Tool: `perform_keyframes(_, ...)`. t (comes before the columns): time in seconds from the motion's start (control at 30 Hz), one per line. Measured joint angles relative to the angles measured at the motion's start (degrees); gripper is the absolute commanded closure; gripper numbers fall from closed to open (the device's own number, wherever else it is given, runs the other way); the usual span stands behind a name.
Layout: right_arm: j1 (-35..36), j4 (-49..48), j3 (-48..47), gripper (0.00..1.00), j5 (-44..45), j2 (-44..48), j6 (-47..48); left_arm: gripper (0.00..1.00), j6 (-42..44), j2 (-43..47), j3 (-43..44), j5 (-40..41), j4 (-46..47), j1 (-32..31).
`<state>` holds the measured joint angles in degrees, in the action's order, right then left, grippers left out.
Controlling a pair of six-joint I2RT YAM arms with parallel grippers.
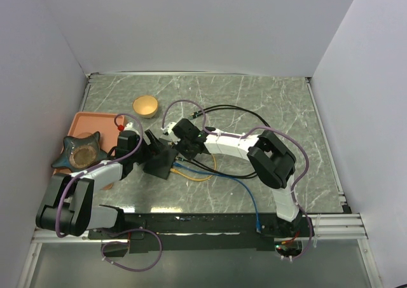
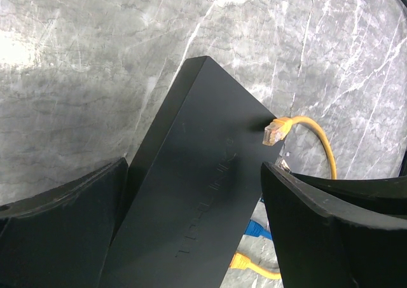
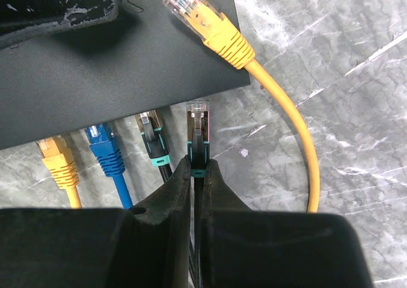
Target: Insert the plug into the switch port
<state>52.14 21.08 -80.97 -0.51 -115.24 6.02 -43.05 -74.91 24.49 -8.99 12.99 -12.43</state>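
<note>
We judge this to be the final approach of the insertion. The right fingers [image 3: 166, 199] are pinched shut on a black plug [image 3: 198, 126] with a teal band, holding it by the body behind the clip. Its clear tip points at the socket edge of the switch [image 3: 95, 78] and stands just short of it. The switch lies on the desk [image 1: 267, 103] left of the middle and nearer the near edge than the far one, close to the orange tray [image 1: 79, 119]. Along the same edge sit a yellow plug [image 3: 58, 157], a blue plug [image 3: 102, 142] and a second teal-banded black plug [image 3: 152, 135]. Ours lines up just beside that last one, toward the corner. The next move, as we read it, is a short straight push into the socket with the plug square to the edge and the clip side kept as it is. The box must be steadied so it does not slide away. The left fingers [image 2: 63, 231] are spread wide to either side of the switch, but we cannot tell whether they clamp it or only bracket it. The sockets themselves are hidden, since we look down on the lid, so we cannot confirm that a free port faces the plug or that the three neighbours are fully home. A loose yellow plug [image 3: 203, 18] rests on the lid near the corner. In the overhead view the arms cover only part of the switch.
</note>
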Motion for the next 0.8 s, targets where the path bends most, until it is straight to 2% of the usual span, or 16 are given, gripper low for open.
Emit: perform_keyframes(0.8,0.22,0.66,-1.09,1.0,0.02,-2.05,0.66,0.09,0.39,-0.09,0.0,-0.15,0.13,-0.02)
